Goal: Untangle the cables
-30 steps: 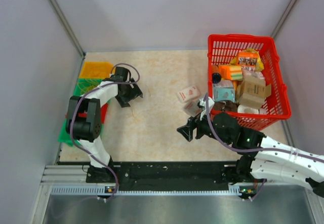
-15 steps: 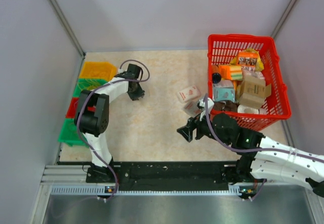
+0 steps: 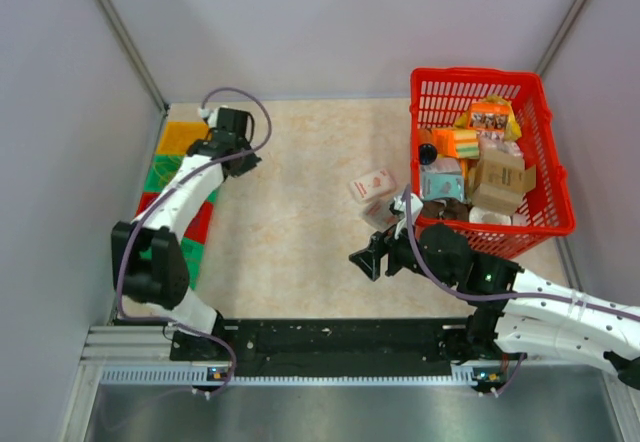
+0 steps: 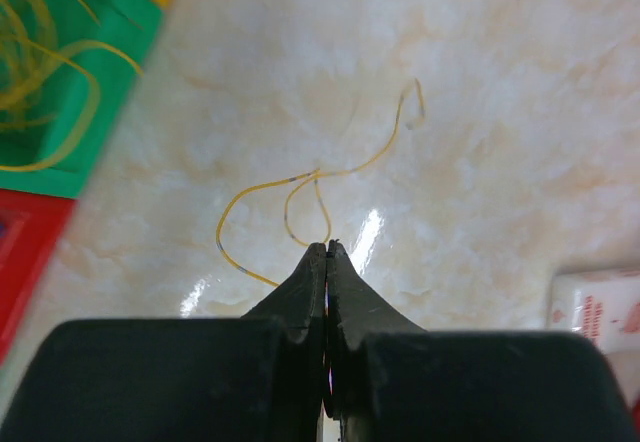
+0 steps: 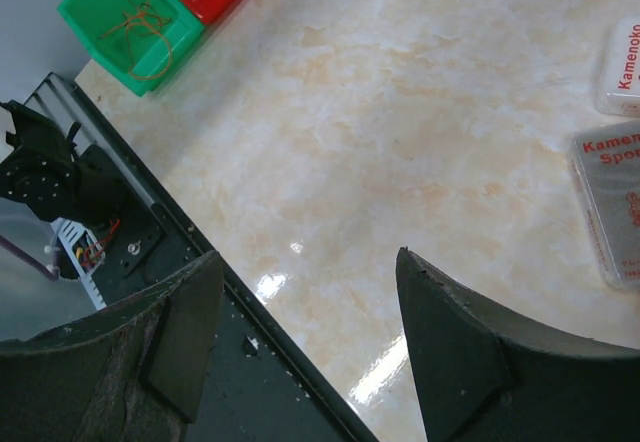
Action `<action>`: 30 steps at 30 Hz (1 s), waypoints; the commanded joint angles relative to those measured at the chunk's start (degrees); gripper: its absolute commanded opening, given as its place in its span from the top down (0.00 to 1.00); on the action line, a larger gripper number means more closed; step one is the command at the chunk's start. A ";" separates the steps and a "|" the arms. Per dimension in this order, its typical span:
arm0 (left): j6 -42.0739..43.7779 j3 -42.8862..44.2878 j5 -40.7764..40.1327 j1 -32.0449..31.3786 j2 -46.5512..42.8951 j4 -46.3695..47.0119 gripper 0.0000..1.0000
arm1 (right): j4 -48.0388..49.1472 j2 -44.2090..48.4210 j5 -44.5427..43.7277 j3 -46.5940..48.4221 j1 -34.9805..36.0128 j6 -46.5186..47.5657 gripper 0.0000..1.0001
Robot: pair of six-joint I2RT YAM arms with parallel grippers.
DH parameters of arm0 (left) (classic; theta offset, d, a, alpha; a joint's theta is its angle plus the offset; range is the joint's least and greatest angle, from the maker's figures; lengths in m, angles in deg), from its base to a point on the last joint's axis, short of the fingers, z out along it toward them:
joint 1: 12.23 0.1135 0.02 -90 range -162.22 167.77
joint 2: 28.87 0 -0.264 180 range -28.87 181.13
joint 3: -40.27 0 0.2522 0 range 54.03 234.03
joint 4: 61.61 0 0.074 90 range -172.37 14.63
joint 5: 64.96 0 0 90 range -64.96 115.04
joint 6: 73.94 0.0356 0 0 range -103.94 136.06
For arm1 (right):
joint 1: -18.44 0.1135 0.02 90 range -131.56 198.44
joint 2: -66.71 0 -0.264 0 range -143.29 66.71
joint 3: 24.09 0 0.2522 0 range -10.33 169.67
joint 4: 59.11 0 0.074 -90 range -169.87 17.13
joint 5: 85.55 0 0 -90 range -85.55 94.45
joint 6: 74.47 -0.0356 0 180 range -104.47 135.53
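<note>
A thin yellow cable [image 4: 300, 177] curls over the marbled table and runs into the tips of my left gripper [image 4: 327, 245], which is shut on it. From above, the left gripper [image 3: 240, 157] is at the back left beside the coloured bins; the cable is too fine to see there. More yellow cables [image 4: 40, 82] lie tangled in a green bin [image 4: 110, 92]. Orange-brown cables [image 5: 140, 22] lie in another green bin [image 5: 100, 17]. My right gripper [image 5: 308, 254] hangs open over the table's near edge with nothing between its fingers; the top view shows it [image 3: 365, 260] right of centre.
Yellow [image 3: 185, 137], green [image 3: 160, 177] and red [image 3: 203, 224] bins line the left edge. A red basket [image 3: 480, 74] full of packages stands at the back right. Small boxes [image 3: 372, 184] lie left of the basket. A black rail [image 5: 150, 252] runs along the near edge.
My left gripper has gone from open to shut on the yellow cable and swung back and left toward the bins. The right arm has not moved.
</note>
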 commanded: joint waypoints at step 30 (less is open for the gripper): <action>-3.37 21.04 2.96 32.65 7.89 -14.49 1.00 | 4.26 0.15 -0.45 -0.61 0.32 2.42 0.30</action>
